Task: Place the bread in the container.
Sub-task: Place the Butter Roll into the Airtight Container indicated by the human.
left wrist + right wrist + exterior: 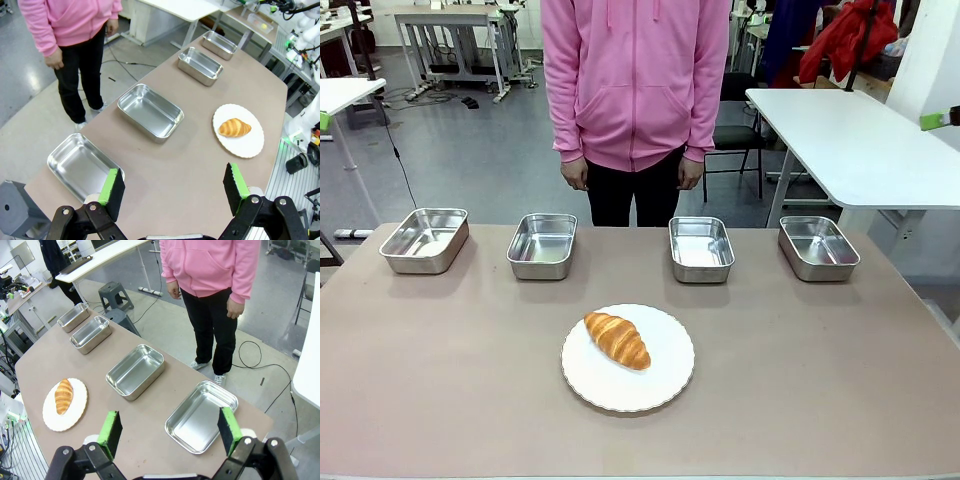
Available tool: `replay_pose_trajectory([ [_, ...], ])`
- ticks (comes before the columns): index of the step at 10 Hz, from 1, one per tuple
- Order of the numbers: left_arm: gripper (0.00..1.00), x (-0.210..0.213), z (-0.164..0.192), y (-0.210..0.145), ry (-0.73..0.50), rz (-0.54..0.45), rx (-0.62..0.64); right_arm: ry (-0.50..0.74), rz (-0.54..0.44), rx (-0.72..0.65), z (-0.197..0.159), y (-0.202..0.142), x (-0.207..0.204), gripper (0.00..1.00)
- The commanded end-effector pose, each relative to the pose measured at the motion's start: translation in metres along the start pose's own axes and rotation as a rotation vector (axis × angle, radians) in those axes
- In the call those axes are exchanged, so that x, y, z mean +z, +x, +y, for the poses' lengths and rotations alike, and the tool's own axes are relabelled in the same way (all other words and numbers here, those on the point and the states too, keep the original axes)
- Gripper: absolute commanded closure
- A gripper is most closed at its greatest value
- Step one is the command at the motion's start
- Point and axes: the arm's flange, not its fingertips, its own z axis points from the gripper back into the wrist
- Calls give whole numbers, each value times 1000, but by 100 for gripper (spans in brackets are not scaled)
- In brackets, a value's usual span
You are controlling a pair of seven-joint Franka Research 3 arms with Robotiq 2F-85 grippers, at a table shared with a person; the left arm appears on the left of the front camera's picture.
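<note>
- Bread (617, 340) sits on the white plate (665, 385), lying slantwise and a little left of the plate's middle.
- Plate is on the bench (820, 400), about mid-width, on the robot's side of the row of pans.
- Four steel pans line the far side: left pan (424, 240), second pan (542, 245), third pan (701, 248), right pan (818, 247). Each is set apart from the next, and each shows its bare shiny floor.
- Bread is well apart from every pan; the second and third are the nearest.
- Left gripper (172, 170) hangs above the bench end by the left pan, jaws spread wide, nothing between the green pads (109, 184).
- Right gripper (169, 414) hangs above the other end near the right pan, jaws just as wide, nothing in them.
- A person (635, 90) in a pink hoodie stands behind the second and third pans, arms down, hands at the sides, off the bench.
</note>
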Motion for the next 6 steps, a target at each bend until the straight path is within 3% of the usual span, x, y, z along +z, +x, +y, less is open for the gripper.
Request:
replay_pose_trajectory([
  [1,0,1,-1,1,0,-2,-5,6,-10,2,1,0,-1,0],
  [6,0,1,-1,1,0,-2,-5,6,-10,2,1,0,-1,0],
])
